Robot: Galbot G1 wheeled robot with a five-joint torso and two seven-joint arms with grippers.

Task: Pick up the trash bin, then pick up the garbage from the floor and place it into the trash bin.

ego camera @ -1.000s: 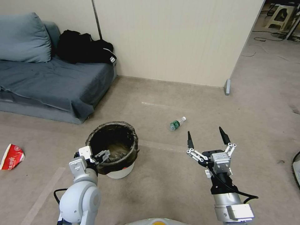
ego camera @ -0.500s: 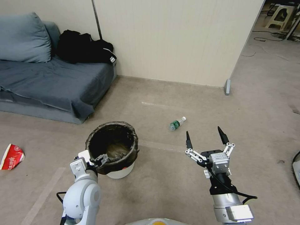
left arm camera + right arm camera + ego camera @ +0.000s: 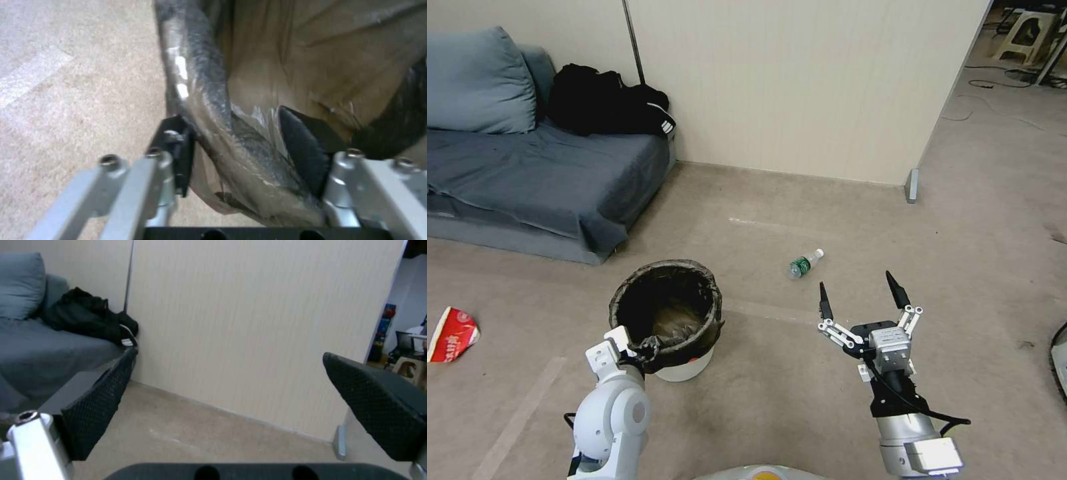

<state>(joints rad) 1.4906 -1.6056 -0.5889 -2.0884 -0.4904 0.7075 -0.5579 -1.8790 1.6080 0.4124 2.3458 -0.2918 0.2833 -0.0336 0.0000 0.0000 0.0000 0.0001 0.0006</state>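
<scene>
The trash bin (image 3: 686, 365) is a small white bucket with a dark bag folded over its rim, standing on the carpet. My left gripper (image 3: 642, 347) is at its near rim. In the left wrist view the left gripper (image 3: 236, 146) has one finger outside and one inside, closing around the bagged rim of the trash bin (image 3: 209, 100). The garbage on the floor is a clear green-labelled bottle (image 3: 802, 264) and a crushed red-and-white cup (image 3: 452, 333) at far left. My right gripper (image 3: 857, 293) hovers open just short of the bottle; it is also open in its own wrist view (image 3: 227, 400).
A grey sofa (image 3: 540, 173) with a black clothing heap (image 3: 607, 100) stands at the back left. A beige partition wall (image 3: 800, 87) with a metal foot (image 3: 912, 185) closes the back. Open carpet runs on to the right.
My left gripper has sunk down onto the bin's near rim. The right gripper has drifted slightly left. Bin and bottle have not moved.
</scene>
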